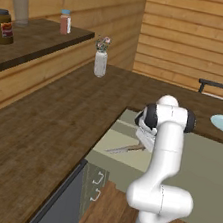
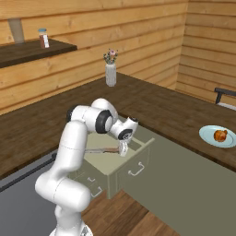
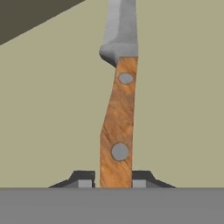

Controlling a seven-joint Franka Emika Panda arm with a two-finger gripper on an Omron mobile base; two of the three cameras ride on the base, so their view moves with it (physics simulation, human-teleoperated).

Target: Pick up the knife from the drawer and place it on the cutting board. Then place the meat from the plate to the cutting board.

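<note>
Your pincer (image 3: 112, 183) is open around the butt of the knife (image 3: 118, 113), one finger on each side of the wooden handle. The knife lies flat on the beige floor of the open drawer (image 1: 111, 132). Across the counter (image 1: 39, 133), well apart, the meat (image 2: 220, 135) sits on the plate (image 2: 207, 134). A flower vase (image 1: 101, 61) stands far back, clear of your arm.

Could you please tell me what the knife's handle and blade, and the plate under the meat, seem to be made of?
The knife, its butt end between the claw's open fingers: the handle looks like matte light brown wood, with streaky grain and two grey rivets; the blade looks like dull silver-grey metal, with smooth, even shading. The plate looks like smooth, pale blue glazed ceramic, though plastic is possible.
</note>
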